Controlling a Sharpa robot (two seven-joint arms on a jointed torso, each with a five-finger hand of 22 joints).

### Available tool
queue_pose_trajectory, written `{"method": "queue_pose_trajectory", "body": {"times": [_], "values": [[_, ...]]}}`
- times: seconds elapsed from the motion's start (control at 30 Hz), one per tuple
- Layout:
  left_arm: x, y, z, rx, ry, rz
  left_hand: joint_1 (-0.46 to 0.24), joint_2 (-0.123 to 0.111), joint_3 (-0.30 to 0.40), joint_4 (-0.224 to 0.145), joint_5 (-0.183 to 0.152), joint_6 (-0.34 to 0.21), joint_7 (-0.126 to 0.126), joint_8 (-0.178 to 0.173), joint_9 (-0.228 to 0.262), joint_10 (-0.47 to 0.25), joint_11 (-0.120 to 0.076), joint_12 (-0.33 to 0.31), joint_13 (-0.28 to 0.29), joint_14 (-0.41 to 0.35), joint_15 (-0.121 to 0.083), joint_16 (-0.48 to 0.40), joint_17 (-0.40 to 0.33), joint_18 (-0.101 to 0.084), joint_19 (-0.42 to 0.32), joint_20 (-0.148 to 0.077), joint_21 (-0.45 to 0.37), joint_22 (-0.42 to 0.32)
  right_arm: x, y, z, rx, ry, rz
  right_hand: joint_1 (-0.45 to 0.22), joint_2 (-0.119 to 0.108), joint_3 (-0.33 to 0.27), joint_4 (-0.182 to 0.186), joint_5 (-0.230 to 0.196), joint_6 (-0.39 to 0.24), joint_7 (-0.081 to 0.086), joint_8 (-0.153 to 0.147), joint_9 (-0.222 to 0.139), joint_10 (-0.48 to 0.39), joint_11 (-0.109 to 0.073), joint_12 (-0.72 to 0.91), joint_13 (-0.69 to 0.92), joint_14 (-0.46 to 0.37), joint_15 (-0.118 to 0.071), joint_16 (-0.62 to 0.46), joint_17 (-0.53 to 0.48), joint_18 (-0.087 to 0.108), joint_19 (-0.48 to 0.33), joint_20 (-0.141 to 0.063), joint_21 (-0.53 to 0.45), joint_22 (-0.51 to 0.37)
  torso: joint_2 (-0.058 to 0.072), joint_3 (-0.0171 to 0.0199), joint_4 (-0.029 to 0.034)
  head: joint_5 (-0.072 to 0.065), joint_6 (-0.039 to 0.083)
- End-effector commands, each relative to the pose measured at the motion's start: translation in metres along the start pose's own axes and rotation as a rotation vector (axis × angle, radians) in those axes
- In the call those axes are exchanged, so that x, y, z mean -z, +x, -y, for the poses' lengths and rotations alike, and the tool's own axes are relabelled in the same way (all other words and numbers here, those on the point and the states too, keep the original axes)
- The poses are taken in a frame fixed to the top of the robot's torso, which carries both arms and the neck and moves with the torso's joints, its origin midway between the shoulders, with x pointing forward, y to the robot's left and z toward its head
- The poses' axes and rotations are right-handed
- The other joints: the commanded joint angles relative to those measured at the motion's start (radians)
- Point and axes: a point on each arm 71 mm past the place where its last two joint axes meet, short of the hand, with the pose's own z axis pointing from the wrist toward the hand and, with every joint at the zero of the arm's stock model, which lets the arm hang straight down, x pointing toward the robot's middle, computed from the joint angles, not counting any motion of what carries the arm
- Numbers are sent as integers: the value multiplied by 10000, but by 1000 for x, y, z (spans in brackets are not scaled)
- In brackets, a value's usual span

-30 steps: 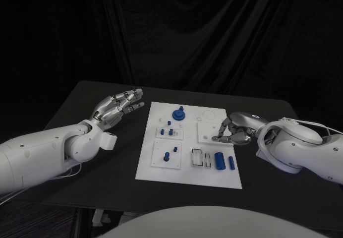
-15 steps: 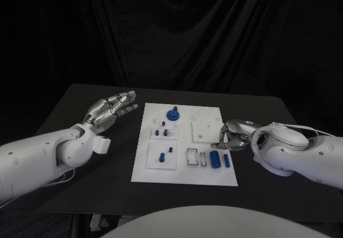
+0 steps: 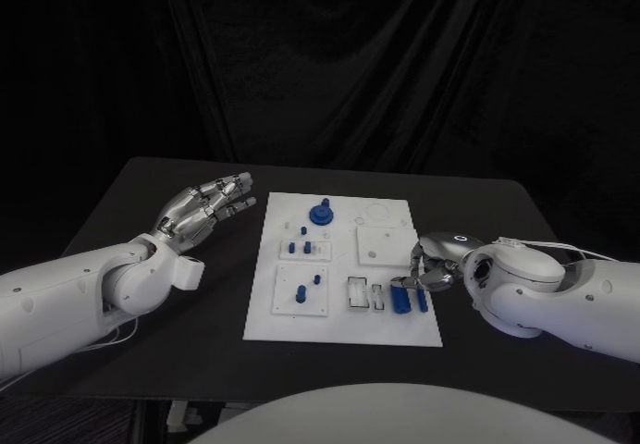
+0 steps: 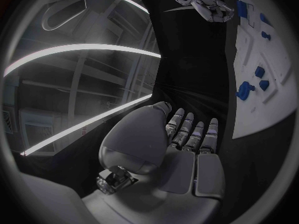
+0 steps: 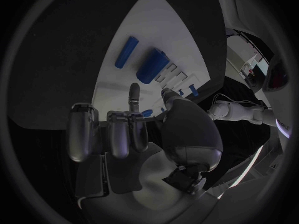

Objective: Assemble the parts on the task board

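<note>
The white task board lies mid-table. It carries a blue knob, small blue pegs and, near its right edge, a thick blue cylinder beside a thin one. My right hand hovers just behind those cylinders. Its fingers are half curled, with one finger stretched out towards the thick cylinder and thumb apart; nothing is held. My left hand floats over the table left of the board, fingers spread and empty. The left wrist view also has the board and my right hand.
Two narrow rectangular slots sit left of the cylinders. A raised square plate lies behind my right hand. Bare black table surrounds the board, with a black curtain behind.
My right hand has moved from the raised square plate toward the board's near edge, up to the blue cylinders. The left hand has hardly moved; the camera shifted slightly.
</note>
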Motion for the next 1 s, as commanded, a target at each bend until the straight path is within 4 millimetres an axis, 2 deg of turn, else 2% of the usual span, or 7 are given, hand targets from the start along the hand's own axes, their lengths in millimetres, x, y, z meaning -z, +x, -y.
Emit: {"method": "queue_pose_trajectory", "body": {"times": [0.03,0.53,0.67,0.9,1.0], "values": [[1,1,-1,147,21,-130,104,20,64,1,-33,-17,607,43,1,16,5,-3,7,-1,37,8,-5,-21,-43,3,-10,-1,-1,2,0,262,367,64,-227,-7,-33,-2,-115,-27,-13,-69,31,1040,-59,26,2631,1006,-61,7,2487,-80,500,-70,57,2131,5,7,7,14,2],[4,0,-4,201,-86,-128,109,27,70,0,-37,-12,612,45,2,19,14,3,7,2,47,14,-4,-22,-34,6,0,3,-5,13,0,399,754,-271,-845,-91,-97,1,-825,185,-30,-359,70,1040,-78,26,2631,984,-82,-55,2389,-103,533,-88,192,2161,3,13,-5,46,2],[5,0,-4,213,-109,-127,112,30,73,0,-39,-12,614,45,2,22,17,7,8,4,51,19,-3,-23,-27,7,8,6,-5,19,2,581,985,-624,-867,-45,-65,-4,-804,200,-29,-414,67,1040,-78,26,2631,973,-83,-86,2339,-95,521,-90,162,2150,-4,8,27,-1,2],[6,0,-5,233,-153,-127,112,30,73,0,-39,-12,614,45,2,22,17,7,8,4,51,19,-3,-23,-27,7,8,6,-7,26,2,703,1080,-895,-791,54,45,-12,-618,271,-32,-541,73,1040,-81,26,2631,959,-86,-123,2281,-86,505,-92,135,2138,-14,-3,12,16,2],[6,0,-6,245,-177,-131,112,30,73,0,-39,-12,614,45,2,22,17,7,8,4,51,19,-3,-23,-27,7,8,6,-9,28,0,615,947,-824,-688,145,135,-19,-407,327,-35,-638,86,1040,-84,26,2631,954,-88,-138,2258,-82,496,-93,121,2131,-11,-7,15,4,2]]}}
